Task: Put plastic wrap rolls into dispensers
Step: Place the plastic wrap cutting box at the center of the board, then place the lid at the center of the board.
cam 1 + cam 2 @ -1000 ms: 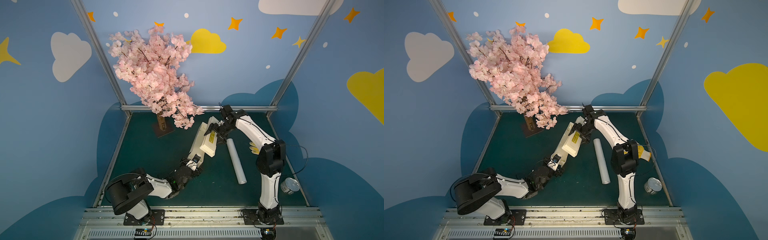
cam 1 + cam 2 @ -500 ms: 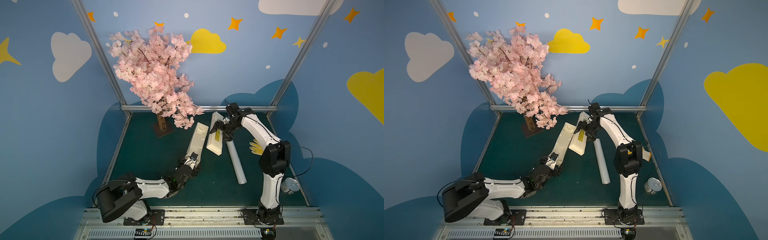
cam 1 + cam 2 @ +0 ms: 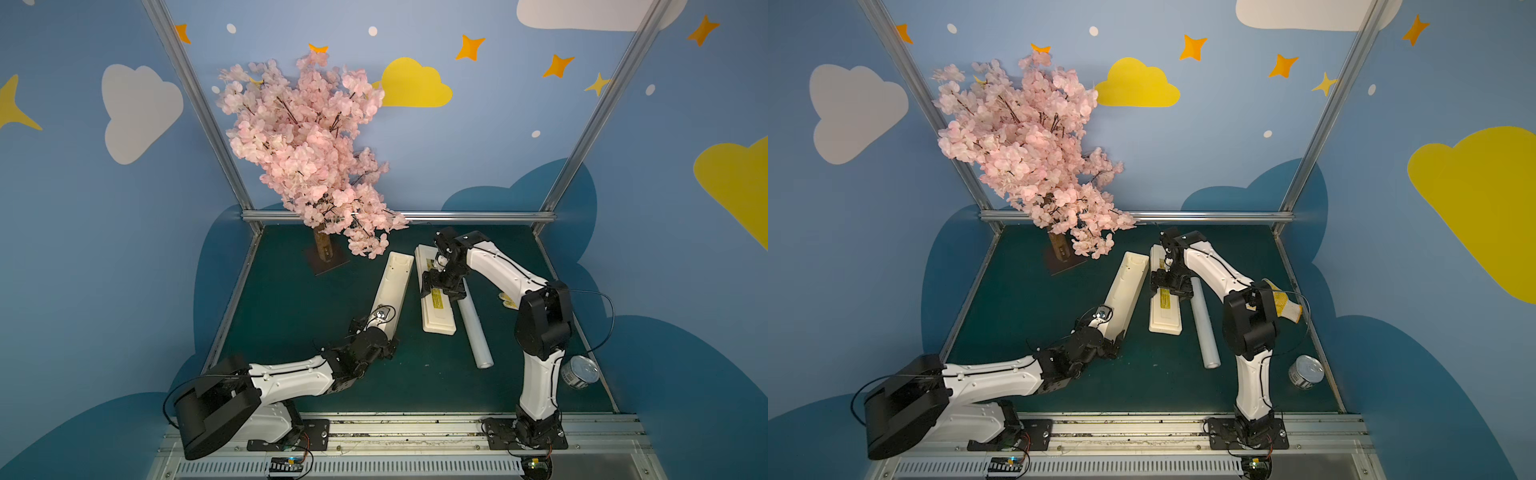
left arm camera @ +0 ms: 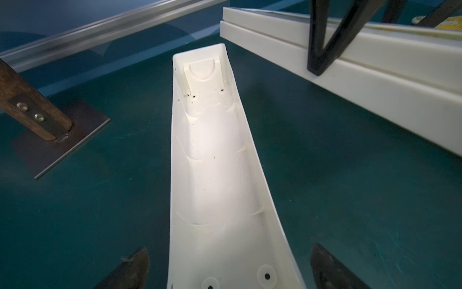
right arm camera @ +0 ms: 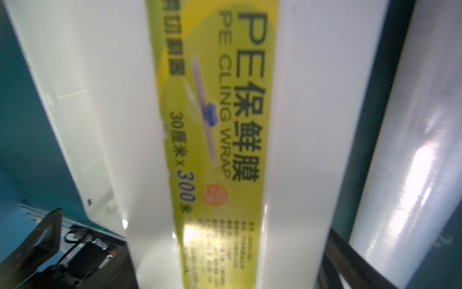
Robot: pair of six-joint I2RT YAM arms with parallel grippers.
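The dispenser lies in two cream parts on the green mat. Its open trough (image 3: 392, 286) (image 3: 1125, 291) (image 4: 215, 162) is empty. My left gripper (image 3: 386, 332) (image 3: 1115, 336) (image 4: 231, 270) straddles the trough's near end, open, with both fingers clear of the walls. The lid with the yellow label (image 3: 438, 320) (image 3: 1165, 320) (image 5: 212, 125) lies at an angle to the right of the trough. My right gripper (image 3: 440, 291) (image 3: 1170, 289) (image 5: 200, 262) is shut across the lid's middle. The plastic wrap roll (image 3: 473, 328) (image 3: 1204, 328) (image 5: 412, 150) lies on the mat just right of the lid.
A pink blossom tree (image 3: 307, 158) on a dark base plate (image 3: 326, 262) stands at the back left, close to the trough's far end. A silver tin can (image 3: 579, 372) sits at the right edge. A yellow-white glove (image 3: 1283, 307) lies behind my right arm.
My right gripper has pulled the lid off the trough, carried it right and set it low beside the roll. My left gripper's jaws have widened off the trough.
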